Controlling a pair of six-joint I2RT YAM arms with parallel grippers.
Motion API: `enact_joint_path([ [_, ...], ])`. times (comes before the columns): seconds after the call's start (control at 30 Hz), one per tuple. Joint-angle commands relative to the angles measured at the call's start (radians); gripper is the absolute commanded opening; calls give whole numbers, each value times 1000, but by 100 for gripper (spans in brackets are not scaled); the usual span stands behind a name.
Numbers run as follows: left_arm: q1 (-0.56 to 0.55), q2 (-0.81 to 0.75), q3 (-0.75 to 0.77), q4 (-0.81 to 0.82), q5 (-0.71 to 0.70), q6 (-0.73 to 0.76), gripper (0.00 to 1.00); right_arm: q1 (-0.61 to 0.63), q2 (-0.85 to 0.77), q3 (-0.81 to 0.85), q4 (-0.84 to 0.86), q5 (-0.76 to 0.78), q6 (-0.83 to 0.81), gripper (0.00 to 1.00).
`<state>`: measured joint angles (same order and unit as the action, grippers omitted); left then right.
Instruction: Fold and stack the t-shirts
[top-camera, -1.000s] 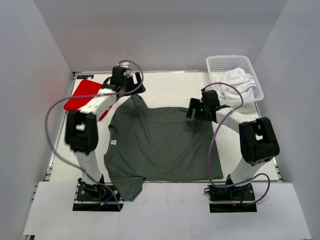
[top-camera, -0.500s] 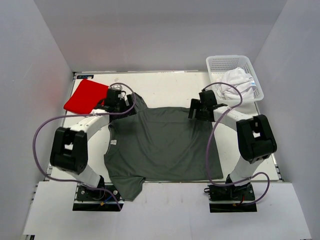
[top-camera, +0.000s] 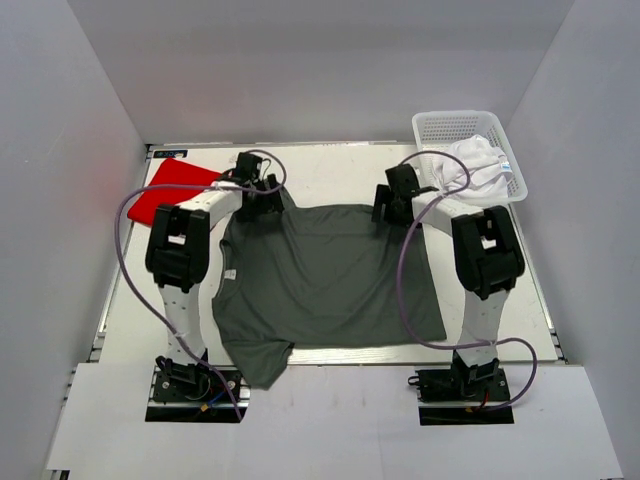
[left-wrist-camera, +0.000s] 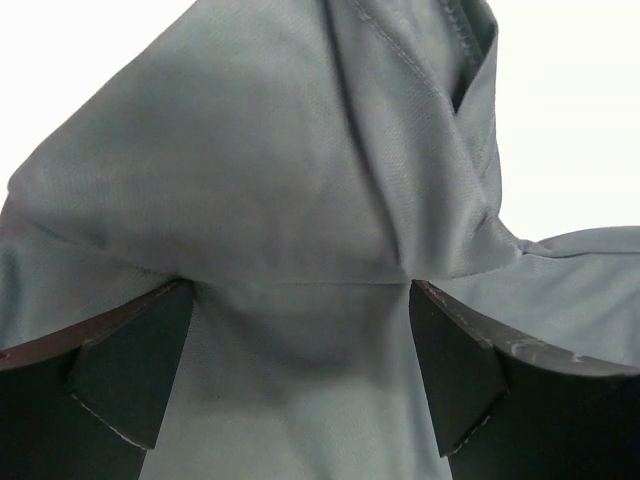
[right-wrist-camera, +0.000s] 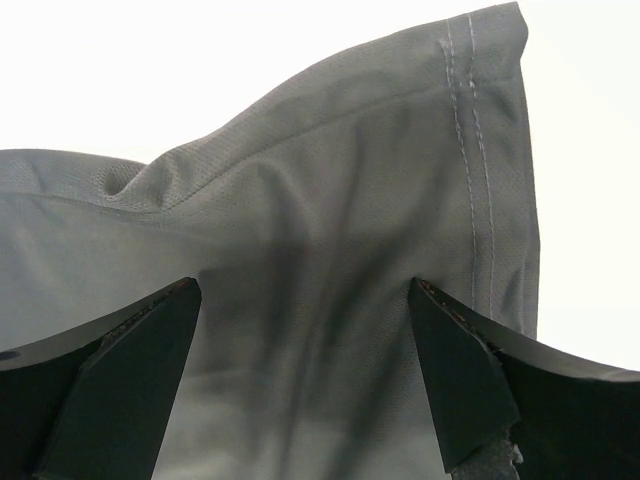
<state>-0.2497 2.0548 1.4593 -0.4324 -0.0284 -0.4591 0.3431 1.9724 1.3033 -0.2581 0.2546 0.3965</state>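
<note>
Top view
- Table (top-camera: 330, 165): white, with both arm bases at its near edge.
- Dark grey t-shirt (top-camera: 325, 275): spread flat across the middle of the table, collar toward the left, bottom hem toward the right, one sleeve hanging over the near edge.
- Red t-shirt (top-camera: 168, 186): folded flat at the far left corner, just beside the grey one.
- White t-shirt (top-camera: 470, 165): crumpled inside the basket (top-camera: 455, 120), a white mesh tub at the far right corner.
- Left gripper (top-camera: 262, 200): down at the far sleeve of the dark grey t-shirt.
- Right gripper (top-camera: 388, 208): down at the far hem corner of the same shirt, near the basket.

Left wrist view
- Left gripper: jaws spread wide, dark fingers (left-wrist-camera: 130, 375) at either side of the frame.
- Dark grey t-shirt (left-wrist-camera: 290, 200): a bunched, creased fold of it fills the gap between the fingers and rises beyond them; white table behind.

Right wrist view
- Right gripper: jaws spread wide, fingers (right-wrist-camera: 470, 385) well apart.
- Dark grey t-shirt (right-wrist-camera: 300, 250): its corner lies between the fingers, the double-stitched hem (right-wrist-camera: 482, 150) running along the right side; white table beyond.
</note>
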Motion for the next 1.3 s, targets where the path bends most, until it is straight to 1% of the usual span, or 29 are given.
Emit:
enact_joint_path([
  [0.0,15,112,139,-87,-19,22,100,-1,101,159,-58,57,2,90],
  [0.03,15,142,182,-124,-34,36,100,-1,141,190,-64,61,-4,90],
  [0.07,27,200,278,-141,-48,46,100,-1,161,223,-76,54,-14,90],
  [0.1,27,226,327,-160,-60,46,100,-6,181,250,-90,55,-24,90],
  [0.13,27,251,378,-179,-71,59,100,-4,236,354,-99,55,-33,90],
  [0.17,38,293,474,-207,-71,69,100,-1,252,388,-121,52,-39,90],
  [0.23,38,323,585,-207,-61,108,100,-4,296,506,-142,51,-64,90],
  [0.33,47,328,659,-178,5,155,100,0,277,556,-130,6,-105,90],
  [0.4,47,291,659,-166,47,184,100,11,235,556,-118,0,-111,90],
  [0.43,47,277,680,-166,57,195,100,16,183,550,-124,-2,-117,90],
  [0.5,47,243,690,-202,48,195,100,30,140,527,-130,-11,-128,90],
  [0.53,47,190,679,-221,38,195,100,45,65,464,-124,-24,-136,90],
  [0.57,47,153,650,-235,29,185,100,54,37,433,-100,-50,-149,90],
  [0.6,34,107,547,-235,9,175,100,66,10,404,-90,-54,-148,90],
  [0.63,20,55,471,-235,8,163,100,73,-76,325,-73,-80,-133,90],
  [0.67,20,-70,290,-176,24,130,100,85,-102,254,-34,-83,-119,90],
  [0.73,20,-203,94,-105,83,77,100,99,-177,141,34,-101,-49,90],
  [0.77,20,-272,-92,-41,119,12,100,106,-222,66,54,-113,-32,90],
  [0.8,10,-406,-185,-8,139,-19,100,108,-260,-5,66,-136,-19,90],
  [0.83,10,-471,-276,29,168,-45,100,112,-285,-36,107,-191,2,90],
  [0.87,-2,-534,-444,108,220,-88,100,126,-305,-112,121,-202,4,90],
  [0.9,-2,-641,-517,141,247,-102,100,126,-308,-133,131,-231,13,90],
  [0.93,-14,-685,-574,153,275,-111,100,131,-313,-151,164,-245,37,90],
  [0.97,-29,-721,-656,123,291,-142,100,135,-308,-180,166,-244,48,90],
  [1.03,-65,-812,-726,89,301,-174,100,137,-299,-194,174,-279,80,90],
  [1.07,-77,-841,-793,80,324,-203,98,143,-294,-214,178,-293,87,90],
  [1.13,-114,-895,-865,43,335,-236,95,142,-288,-225,192,-296,87,90],
  [1.2,-138,-964,-902,-8,347,-274,95,143,-280,-236,191,-296,90,90],
  [1.27,-184,-999,-982,4,431,-300,92,140,-273,-242,194,-314,99,90],
])
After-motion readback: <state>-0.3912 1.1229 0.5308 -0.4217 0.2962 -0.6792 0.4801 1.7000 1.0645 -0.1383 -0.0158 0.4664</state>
